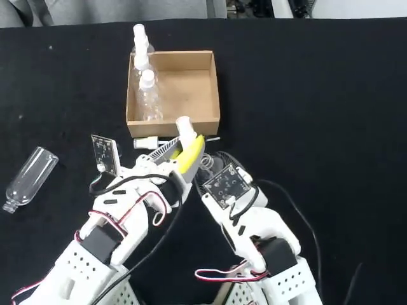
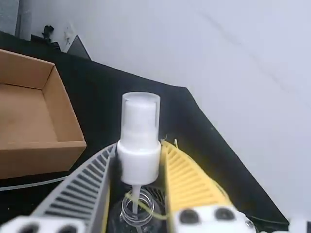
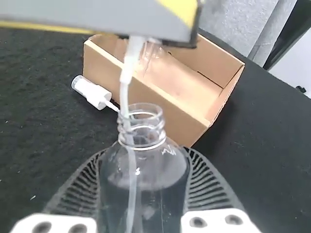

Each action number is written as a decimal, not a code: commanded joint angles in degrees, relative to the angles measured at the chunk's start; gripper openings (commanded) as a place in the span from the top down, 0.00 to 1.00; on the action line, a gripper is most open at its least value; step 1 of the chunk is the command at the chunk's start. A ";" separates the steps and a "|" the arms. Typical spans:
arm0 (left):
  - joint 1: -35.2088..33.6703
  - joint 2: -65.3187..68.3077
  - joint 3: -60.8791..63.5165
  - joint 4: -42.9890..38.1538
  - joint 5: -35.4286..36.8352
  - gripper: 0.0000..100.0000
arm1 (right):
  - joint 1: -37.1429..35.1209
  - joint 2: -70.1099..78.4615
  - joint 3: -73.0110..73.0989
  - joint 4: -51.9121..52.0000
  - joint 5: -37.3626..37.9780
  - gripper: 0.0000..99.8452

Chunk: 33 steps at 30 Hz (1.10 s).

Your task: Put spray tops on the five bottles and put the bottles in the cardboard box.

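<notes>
Nearest, the right tool (image 3: 144, 179) is closed round the shoulders of a clear plastic bottle (image 3: 141, 133), holding it upright with its open neck free. Just above, the left tool (image 2: 140, 148) pinches a white spray top (image 2: 140, 121) by its collar. The top's thin dip tube (image 3: 125, 92) hangs down into the neck, and the collar is not yet seated. The bottle looks light, thin-walled and slick, and would likely dent if squeezed hard, so the stiffer shoulder seems the safer hold. An uncapped bottle (image 1: 30, 176) lies well to the left on the desk (image 1: 318, 95). Farther off, a spare spray top (image 1: 146, 142) lies just before the cardboard box (image 1: 173, 124), which holds capped bottles (image 1: 149, 95) along its left wall.
</notes>
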 commanded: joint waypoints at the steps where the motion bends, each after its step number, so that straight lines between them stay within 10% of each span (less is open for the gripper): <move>1: 0.40 -0.70 -1.19 -0.97 -0.26 0.96 | -0.44 -5.58 -0.57 -1.93 0.09 0.95; 8: -1.54 -0.70 -1.01 -0.79 5.89 0.77 | -0.35 -5.58 -0.66 -1.93 0.09 0.95; 33: -10.68 -21.89 -0.75 5.45 12.22 0.78 | -0.35 -5.58 -0.31 -2.99 -0.70 0.95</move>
